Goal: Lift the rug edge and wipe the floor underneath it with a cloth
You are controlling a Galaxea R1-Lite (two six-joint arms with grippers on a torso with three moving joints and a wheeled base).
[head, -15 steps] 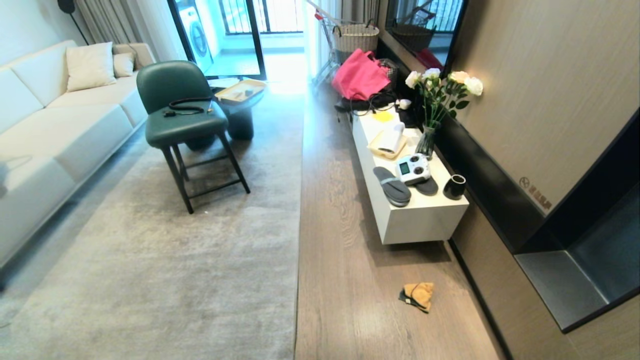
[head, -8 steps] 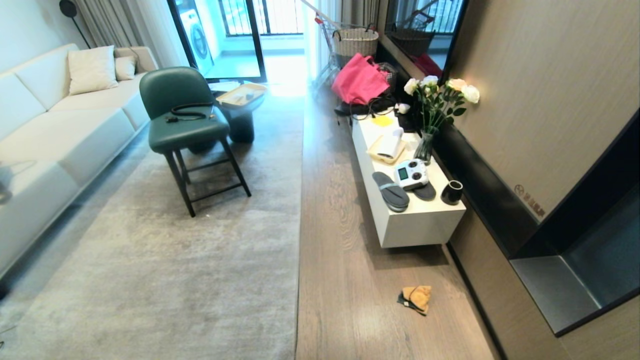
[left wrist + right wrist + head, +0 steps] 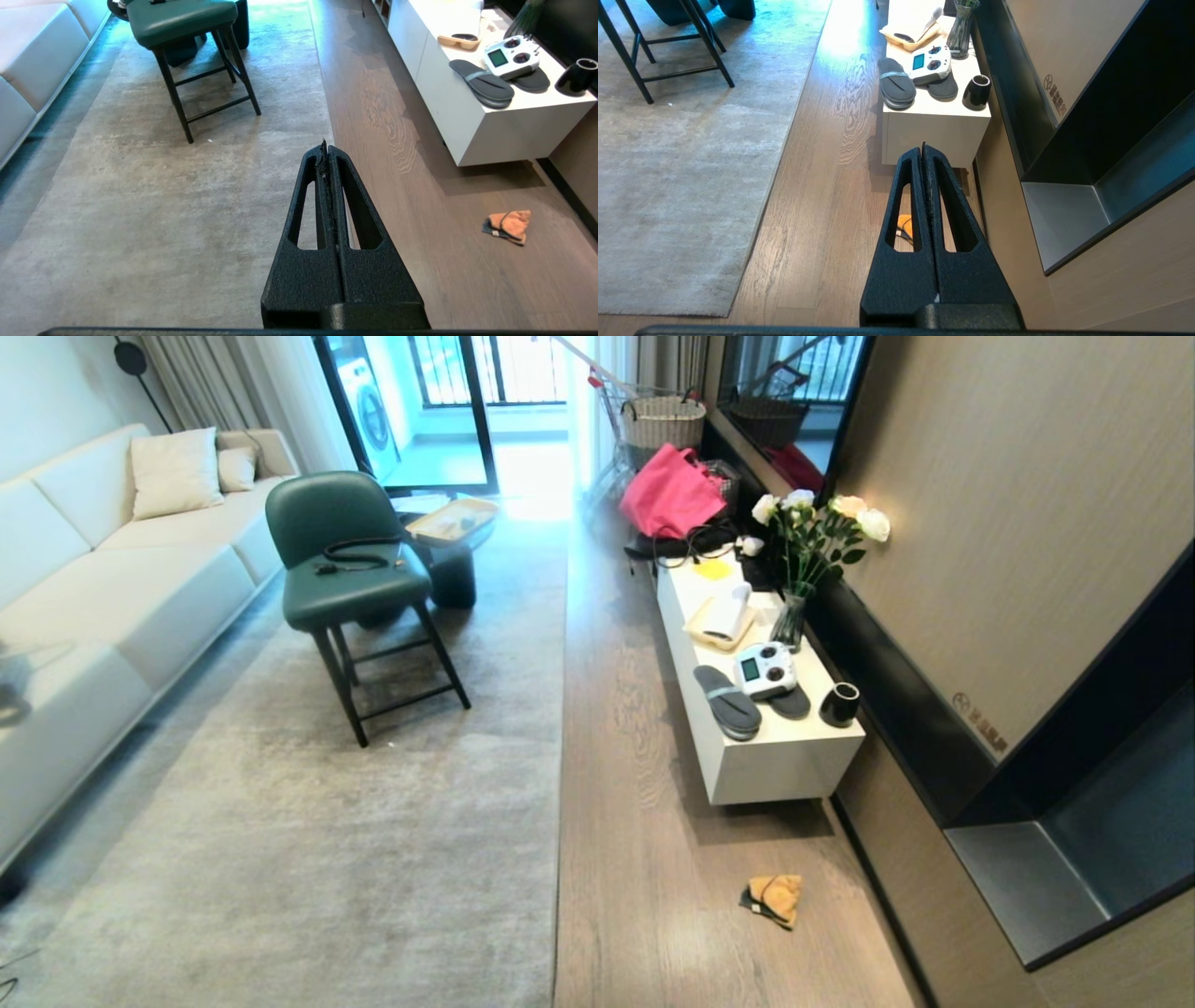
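The pale grey rug lies flat, and its straight rug edge [image 3: 558, 821] runs along the brown plank floor [image 3: 644, 859]. The orange-tan cloth [image 3: 773, 899] lies crumpled on the floor near the right wall, well apart from the rug. Neither arm shows in the head view. My left gripper [image 3: 325, 145] is shut and empty, held high over the rug edge [image 3: 322, 79], with the cloth [image 3: 508, 225] off to its side. My right gripper [image 3: 923, 148] is shut and empty above the floor [image 3: 817, 224]. The cloth [image 3: 905, 223] shows through a slot in its finger.
A low white cabinet [image 3: 784, 761] stands by the right wall beyond the cloth, carrying grey slippers [image 3: 728, 700], a controller [image 3: 764, 670], a black cup [image 3: 838, 704] and a flower vase [image 3: 792, 621]. A green chair [image 3: 350, 579] stands on the rug beside a white sofa [image 3: 103, 607].
The whole head view has shifted a little, with the room sliding down the picture, so the camera has moved. The rug, cloth and furniture have not moved.
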